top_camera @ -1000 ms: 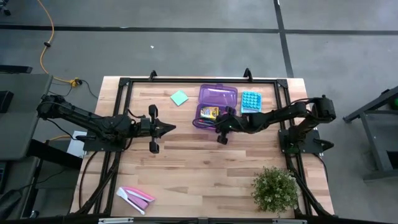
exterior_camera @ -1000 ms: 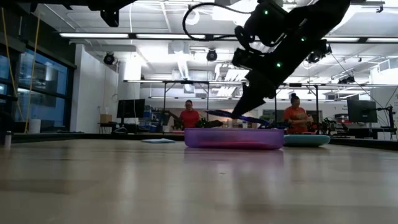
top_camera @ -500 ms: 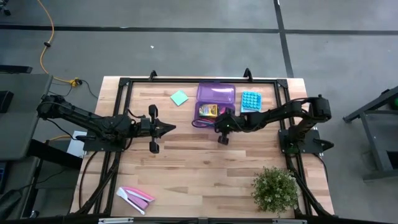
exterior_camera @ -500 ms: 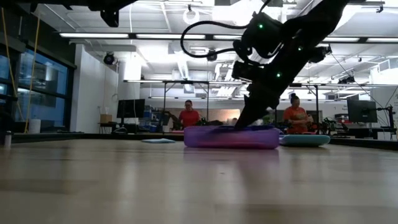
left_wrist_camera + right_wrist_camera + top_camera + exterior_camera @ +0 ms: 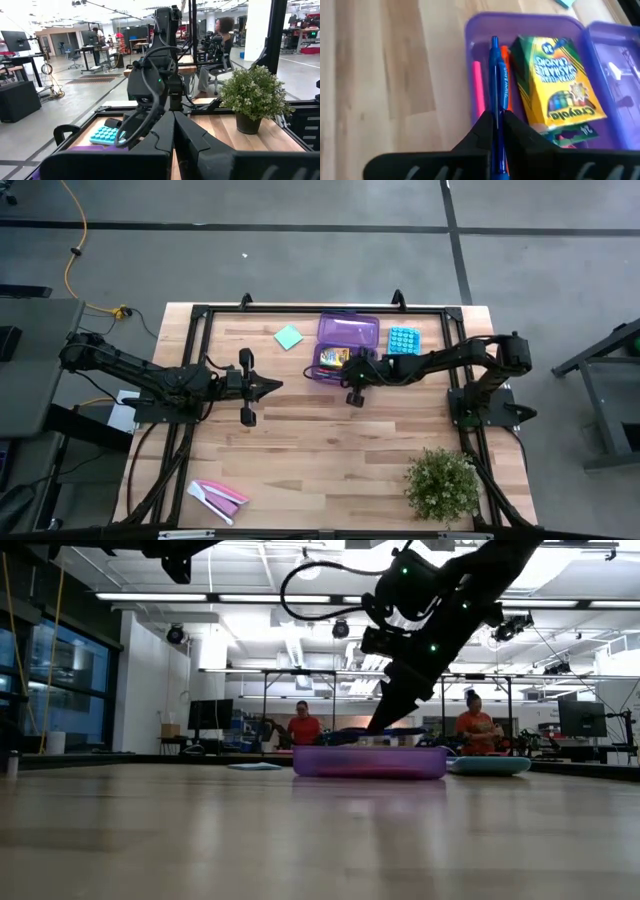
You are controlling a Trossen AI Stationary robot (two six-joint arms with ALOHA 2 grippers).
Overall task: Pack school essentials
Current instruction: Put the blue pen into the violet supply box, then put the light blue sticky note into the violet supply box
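In the high view, my right gripper is at the near edge of the open purple case, shut on a blue pen. The right wrist view shows the case tray holding the yellow crayon box, a pink pen and an orange-red pen. The green sticky-note pad lies flat left of the case. My left gripper waits shut at mid-table, left of the case. Scissors and eraser are not seen. My right gripper pinches the blue pen's barrel between its two fingers, coming from the table's near right and slanting down. The pen runs forward out of the fingers, along them, over the tray beside the orange-red pen. Whether its far end touches the tray, I cannot tell.
A light-blue buttoned pad lies right of the case. A potted plant stands at the near right corner. A pink and white stapler lies near the near left corner. Bare wood stretches across the table's middle. People sit in the room beyond.
My right gripper, still shut on the blue pen, dipped toward the case tray, then rose a little and shifted slightly toward the table's left.
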